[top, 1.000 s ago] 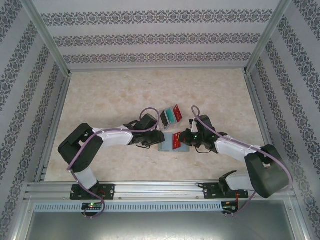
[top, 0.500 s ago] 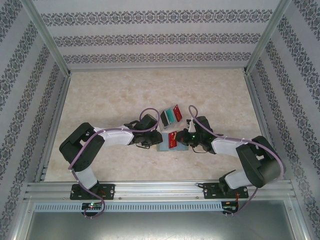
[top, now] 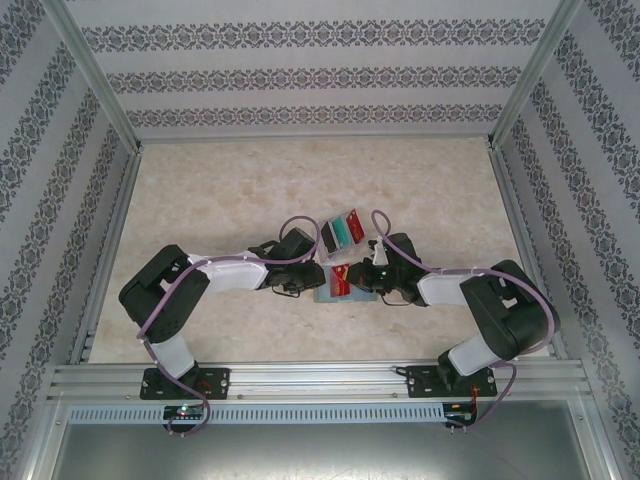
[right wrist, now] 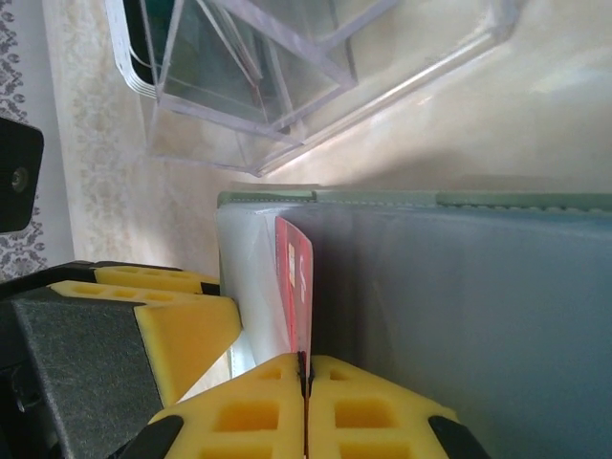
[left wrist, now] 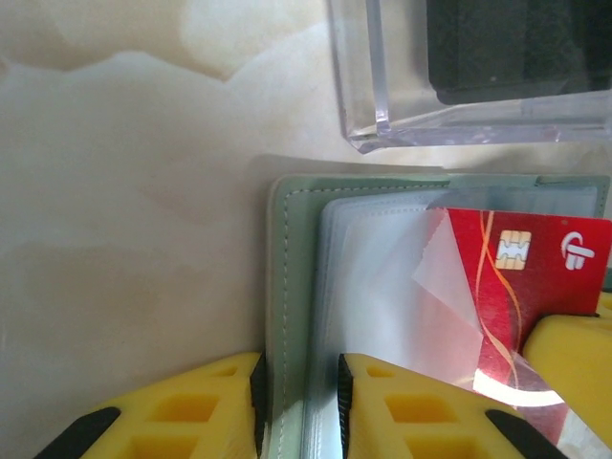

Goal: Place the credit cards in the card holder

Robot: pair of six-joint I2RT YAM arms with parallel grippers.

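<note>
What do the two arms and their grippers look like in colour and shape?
The left arm and the right arm look alike: white links between bulky black joint housings, with a lilac cable looping along each. The left gripper and the right gripper have blocky yellow fingers with rectangular moulded recesses.

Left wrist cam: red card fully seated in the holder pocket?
No: the red card has its chip and logo bare, with just one corner under the card holder's clear pocket flap.
</note>
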